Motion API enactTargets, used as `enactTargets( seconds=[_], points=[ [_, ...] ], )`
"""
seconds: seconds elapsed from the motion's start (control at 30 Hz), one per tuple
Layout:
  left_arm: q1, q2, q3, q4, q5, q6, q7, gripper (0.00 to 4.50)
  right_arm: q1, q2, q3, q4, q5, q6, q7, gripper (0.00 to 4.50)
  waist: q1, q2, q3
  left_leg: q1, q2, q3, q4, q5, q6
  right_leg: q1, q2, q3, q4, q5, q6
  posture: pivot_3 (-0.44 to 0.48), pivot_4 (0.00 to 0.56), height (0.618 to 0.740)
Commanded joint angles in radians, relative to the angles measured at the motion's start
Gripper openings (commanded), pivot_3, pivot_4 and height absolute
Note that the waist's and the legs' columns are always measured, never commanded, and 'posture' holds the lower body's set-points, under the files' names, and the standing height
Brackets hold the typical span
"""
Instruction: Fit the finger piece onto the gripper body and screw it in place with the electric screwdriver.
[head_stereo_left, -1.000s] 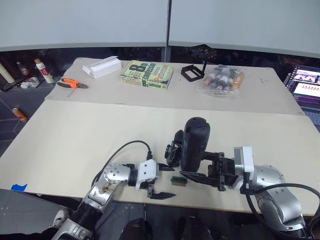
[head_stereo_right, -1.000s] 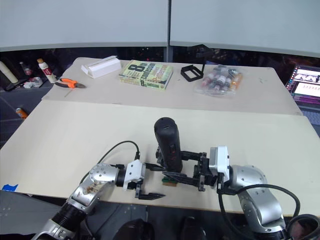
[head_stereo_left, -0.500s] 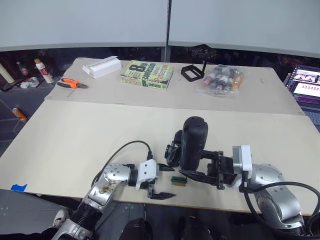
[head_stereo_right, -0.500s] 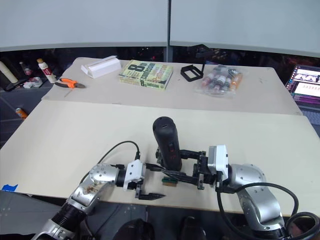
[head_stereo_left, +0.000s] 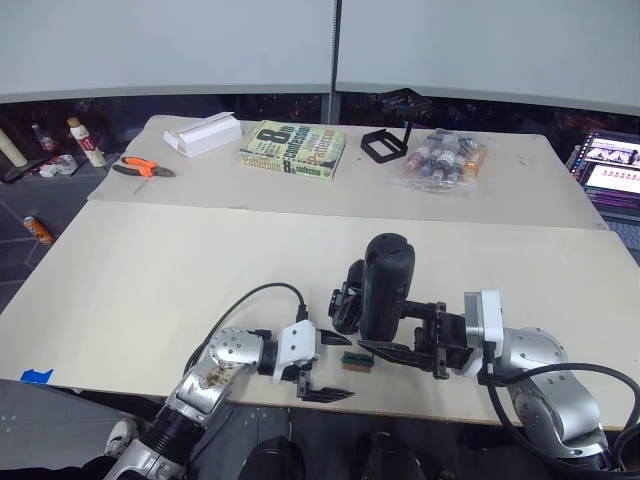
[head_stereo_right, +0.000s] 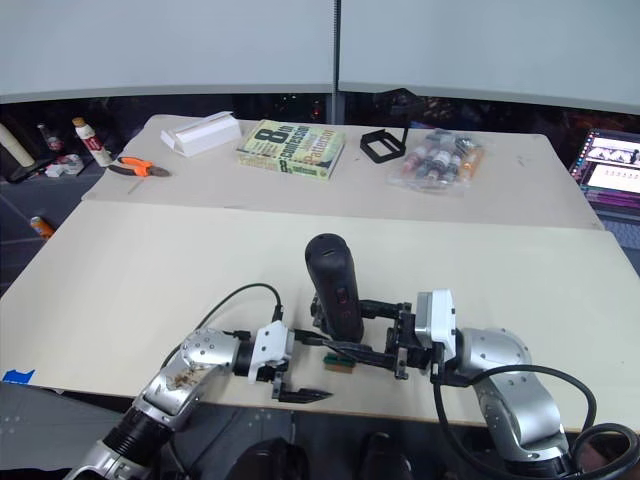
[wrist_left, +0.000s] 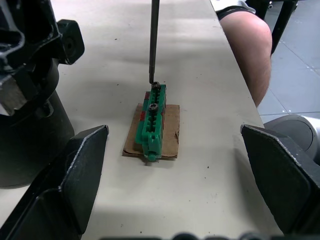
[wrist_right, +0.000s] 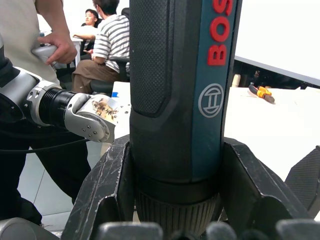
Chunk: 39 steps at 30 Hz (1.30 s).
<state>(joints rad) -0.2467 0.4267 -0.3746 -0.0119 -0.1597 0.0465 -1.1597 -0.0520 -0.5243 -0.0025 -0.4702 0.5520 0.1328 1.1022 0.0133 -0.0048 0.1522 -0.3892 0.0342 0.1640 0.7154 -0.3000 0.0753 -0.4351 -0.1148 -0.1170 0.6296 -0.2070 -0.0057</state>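
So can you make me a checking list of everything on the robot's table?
Surface: beige table, bare in the middle.
Job's things: electric screwdriver upright, bit on the green block; gripper body behind it.
Clutter: book, white box, pliers, bag of bottles, black frame.
Grippers: right gripper jaws clamp the screwdriver; left gripper jaws open, empty.
Cables: black cable on the left arm.
Surroundings: people nearby.

A book (head_stereo_left: 294, 150), white box (head_stereo_left: 204, 133) and orange pliers (head_stereo_left: 143, 168) lie on the far table (head_stereo_left: 560, 200).
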Motion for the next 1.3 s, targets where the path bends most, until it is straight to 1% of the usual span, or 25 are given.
enactTargets(
  seconds=[0.03,0.83,1.3],
  points=[
    [0.010,0.002,-0.012,-0.033,-0.009,0.010,0.001,4.50,-0.002,-0.006,-0.001,-0.045,0.018,-0.029,0.000,1.92,0.000,0.000,0.000,0.000,0.000,0.000,0.000,0.000,0.000,0.000,0.000,0.000,0.000,0.000,0.000,0.000,0.150,0.740],
    [0.006,-0.001,-0.011,-0.038,-0.008,0.028,0.003,4.50,0.000,-0.004,0.012,-0.051,0.030,-0.029,0.008,1.92,-0.001,0.000,0.000,0.000,0.000,0.000,0.000,0.000,0.000,0.000,0.000,0.000,0.000,0.000,0.000,0.000,0.150,0.740],
    [0.010,0.005,-0.007,-0.036,-0.009,0.024,0.000,4.50,0.012,-0.004,0.021,-0.003,-0.014,-0.029,-0.026,1.92,-0.001,0.000,0.000,0.000,0.000,0.000,0.000,0.000,0.000,0.000,0.000,0.000,0.000,0.000,0.000,0.000,0.150,0.740]
  ],
)
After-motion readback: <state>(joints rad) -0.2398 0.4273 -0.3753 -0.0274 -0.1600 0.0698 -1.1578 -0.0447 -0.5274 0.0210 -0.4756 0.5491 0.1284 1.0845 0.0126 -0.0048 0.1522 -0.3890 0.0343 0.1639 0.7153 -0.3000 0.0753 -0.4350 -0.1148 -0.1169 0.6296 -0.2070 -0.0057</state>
